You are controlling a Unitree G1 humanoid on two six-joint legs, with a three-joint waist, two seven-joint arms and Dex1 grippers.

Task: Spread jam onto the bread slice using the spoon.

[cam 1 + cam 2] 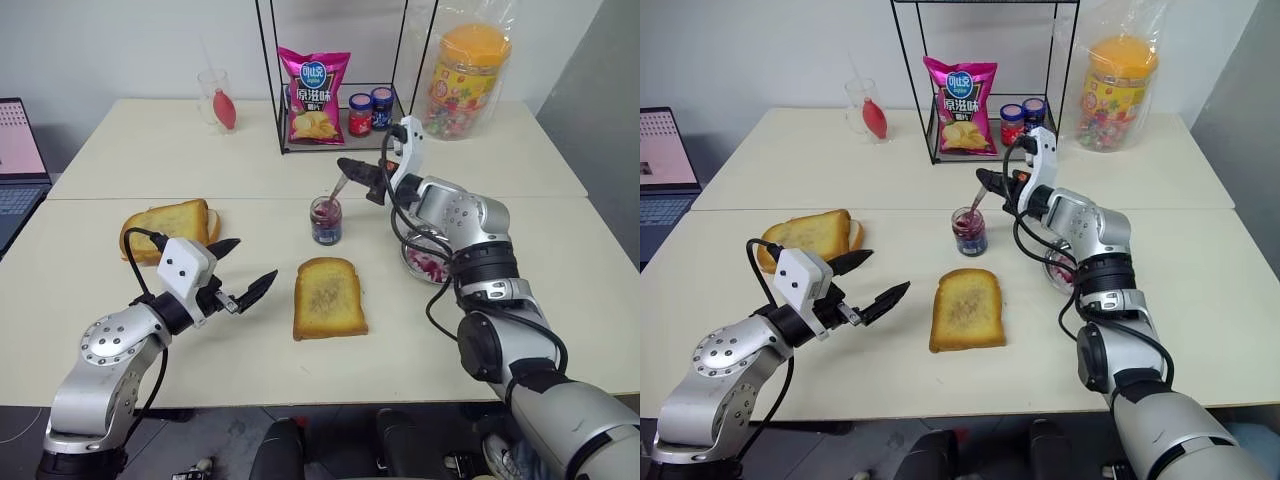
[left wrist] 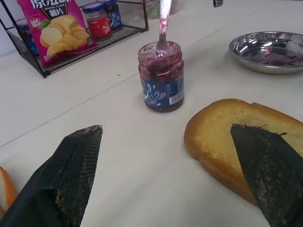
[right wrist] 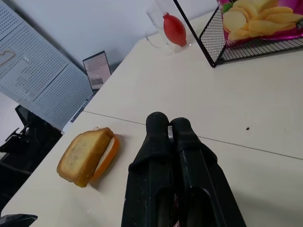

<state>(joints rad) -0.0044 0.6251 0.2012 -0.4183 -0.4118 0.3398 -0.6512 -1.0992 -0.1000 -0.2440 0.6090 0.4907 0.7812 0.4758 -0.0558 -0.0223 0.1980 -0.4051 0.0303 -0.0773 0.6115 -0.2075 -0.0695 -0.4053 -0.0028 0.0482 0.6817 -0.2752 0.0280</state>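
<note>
A small glass jar with a blue label (image 1: 325, 221) holds the dark red jam (image 2: 160, 71) and stands mid-table. The silvery spoon (image 1: 340, 188) leans with its bowl inside the jar. Its handle runs up into my right gripper (image 1: 348, 167), which is shut on it just above and behind the jar. The bread slice (image 1: 328, 297), golden-brown and roughly square, lies flat in front of the jar. My left gripper (image 1: 254, 261) hovers open to the left of the slice, with nothing between its fingers (image 2: 71, 179).
Toast slices are piled (image 1: 170, 228) at the left. A round steel dish (image 1: 424, 263) smeared with jam sits right of the jar, under my right arm. Behind stands a wire rack (image 1: 335, 140) with a chips bag (image 1: 314, 97) and two small lidded jars (image 1: 370, 112).
</note>
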